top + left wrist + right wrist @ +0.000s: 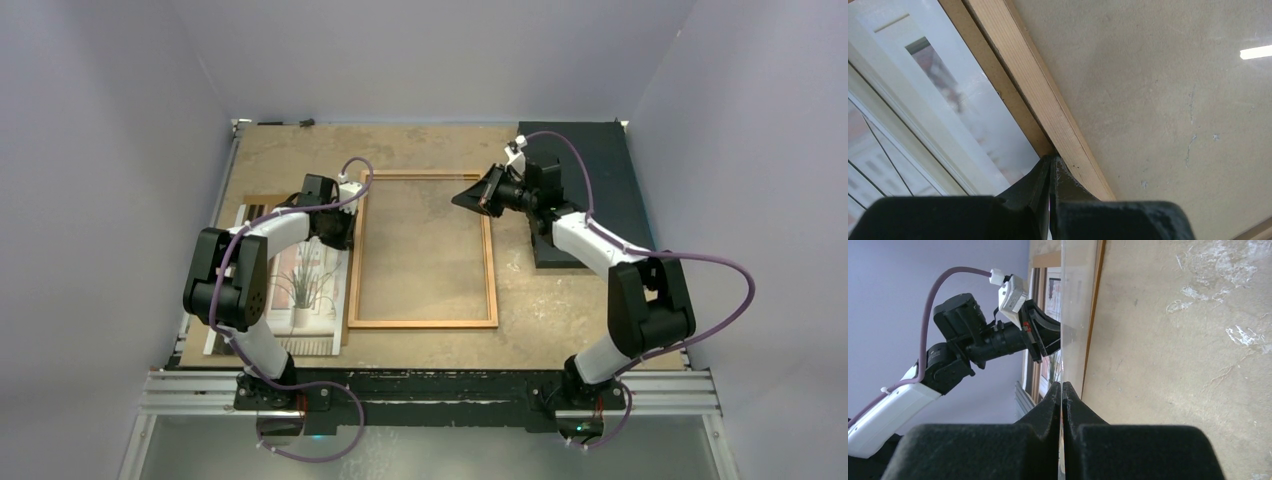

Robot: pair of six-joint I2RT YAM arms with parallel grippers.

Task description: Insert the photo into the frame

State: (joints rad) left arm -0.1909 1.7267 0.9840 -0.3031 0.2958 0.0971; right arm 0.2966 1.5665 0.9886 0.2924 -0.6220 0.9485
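Photo [300, 285], left of frame [422, 323]: prob. light, floppy; pinch a free edge. L gripper [1052, 162] jaws shut empty against frame; R gripper [1062, 389] jaws nip its clear pane [1075, 315].

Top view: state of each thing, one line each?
frame: flat on table, no photo inside.
photo: face up, left of frame, outside it.
left end effector: shut, tips at frame's left rail.
right end effector: shut on glass pane.
glass pane: held at its edge.
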